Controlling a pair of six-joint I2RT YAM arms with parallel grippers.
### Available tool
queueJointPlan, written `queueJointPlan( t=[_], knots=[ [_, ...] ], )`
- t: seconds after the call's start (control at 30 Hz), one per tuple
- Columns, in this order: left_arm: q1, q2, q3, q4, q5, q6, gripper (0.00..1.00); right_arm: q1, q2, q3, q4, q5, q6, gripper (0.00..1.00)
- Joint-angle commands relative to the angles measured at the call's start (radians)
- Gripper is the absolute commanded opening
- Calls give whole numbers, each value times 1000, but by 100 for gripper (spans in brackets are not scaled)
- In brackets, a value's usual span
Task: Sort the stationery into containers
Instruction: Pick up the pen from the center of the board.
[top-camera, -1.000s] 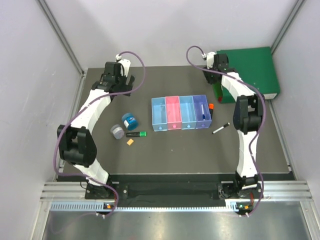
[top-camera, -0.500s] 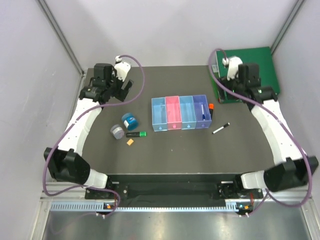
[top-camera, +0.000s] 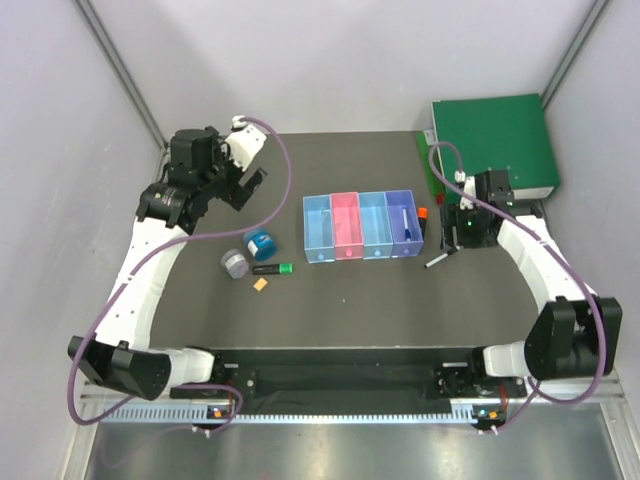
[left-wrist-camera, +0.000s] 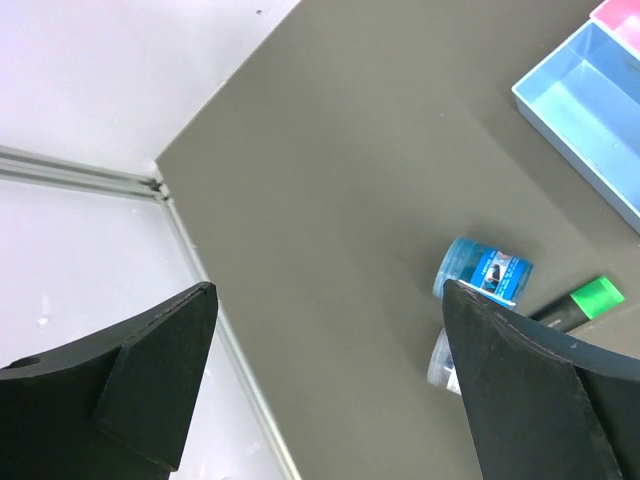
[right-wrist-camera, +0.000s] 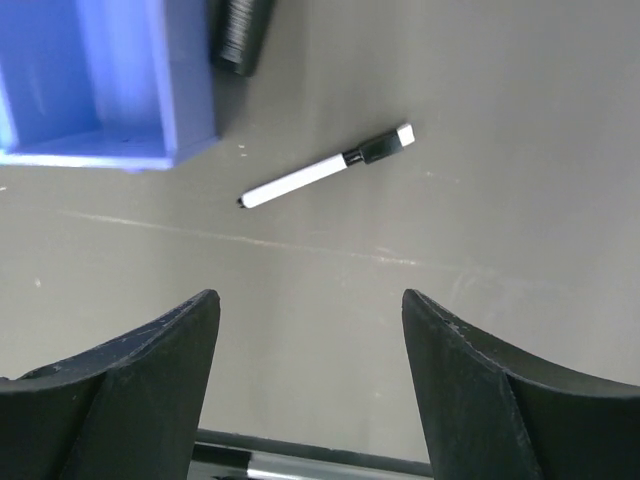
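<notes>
Four joined bins stand mid-table: light blue, pink, light blue, purple. A blue-cap pen lies in the purple bin. An orange-cap highlighter lies beside that bin. A black-cap pen lies on the mat. A blue tin, a grey tin, a green-cap highlighter and an orange block lie left of the bins. My left gripper is open and empty, above and behind the tins. My right gripper is open and empty, just right of the black-cap pen.
A large green binder lies at the back right corner. Grey walls with metal rails enclose the dark mat. In the right wrist view the purple bin's corner and the highlighter's black body show above the pen.
My right arm has swung from the green binder forward to beside the black-cap pen. My left arm has risen, its gripper now higher above the mat. No object has moved.
</notes>
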Motion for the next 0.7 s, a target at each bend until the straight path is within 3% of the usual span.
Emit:
queueJointPlan(
  t=[0.0, 0.17, 0.4, 0.67],
  knots=[
    [-19, 1, 66, -17, -44, 36, 99, -22, 94, 107, 7, -48, -57, 73],
    [-36, -2, 58, -18, -56, 44, 99, -27, 73, 133, 50, 26, -383, 75],
    [-51, 4, 45, -4, -52, 30, 99, -110, 39, 127, -66, 4, -1065, 80],
    [-62, -8, 17, 17, -50, 7, 99, -138, 36, 78, -97, -33, -1504, 84]
  ],
)
